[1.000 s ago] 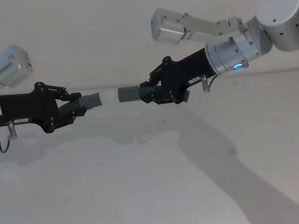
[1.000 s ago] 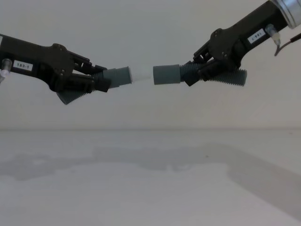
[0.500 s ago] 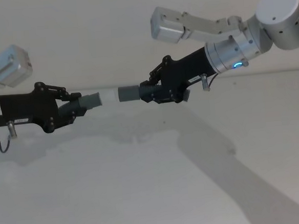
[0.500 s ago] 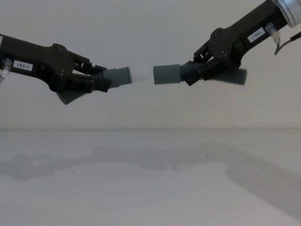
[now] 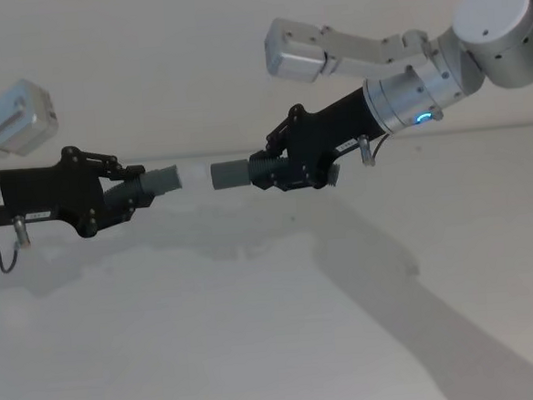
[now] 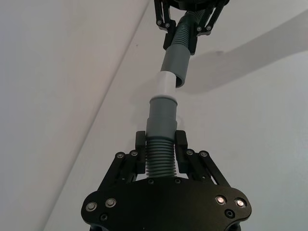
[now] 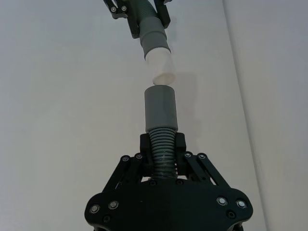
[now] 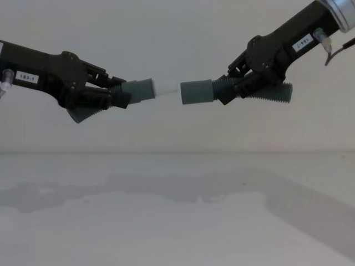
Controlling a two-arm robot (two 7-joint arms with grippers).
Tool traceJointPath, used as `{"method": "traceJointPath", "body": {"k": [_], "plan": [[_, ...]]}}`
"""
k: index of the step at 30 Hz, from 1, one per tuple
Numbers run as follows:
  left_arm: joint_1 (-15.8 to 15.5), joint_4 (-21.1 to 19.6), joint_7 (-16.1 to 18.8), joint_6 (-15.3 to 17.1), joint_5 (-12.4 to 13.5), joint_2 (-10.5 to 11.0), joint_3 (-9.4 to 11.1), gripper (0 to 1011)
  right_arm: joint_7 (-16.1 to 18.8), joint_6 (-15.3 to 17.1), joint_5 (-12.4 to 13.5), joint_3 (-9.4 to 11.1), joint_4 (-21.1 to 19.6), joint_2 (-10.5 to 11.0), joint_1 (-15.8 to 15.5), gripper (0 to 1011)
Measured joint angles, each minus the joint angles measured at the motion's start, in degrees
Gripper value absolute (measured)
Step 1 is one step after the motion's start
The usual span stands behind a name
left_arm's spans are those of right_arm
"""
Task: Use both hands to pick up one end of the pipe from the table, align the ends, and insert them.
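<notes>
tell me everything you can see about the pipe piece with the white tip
The white-tipped pipe piece is short: dark-grey corrugated hose, smooth grey cuff, narrower white tip, plastic-looking. The left gripper is shut on its ribbed part, holding it near level above the table. Its tip points at the other piece's socket, not inserted.

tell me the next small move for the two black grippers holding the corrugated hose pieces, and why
Probably ease the right gripper toward the left gripper, sliding the grey socket cuff of its dark-grey corrugated hose piece over the white tip of the left hose piece. Both are clamped above the white table, ends facing nearly in line across a small gap.
</notes>
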Motion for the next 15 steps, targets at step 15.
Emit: {"method": "traceJointPath", "body": {"k": [15], "plan": [[0.0, 0.0, 0.0, 0.0, 0.0, 0.0, 0.0, 323, -0.28, 0.74, 0.78, -0.24, -0.31, 0.12, 0.42, 258]]}}
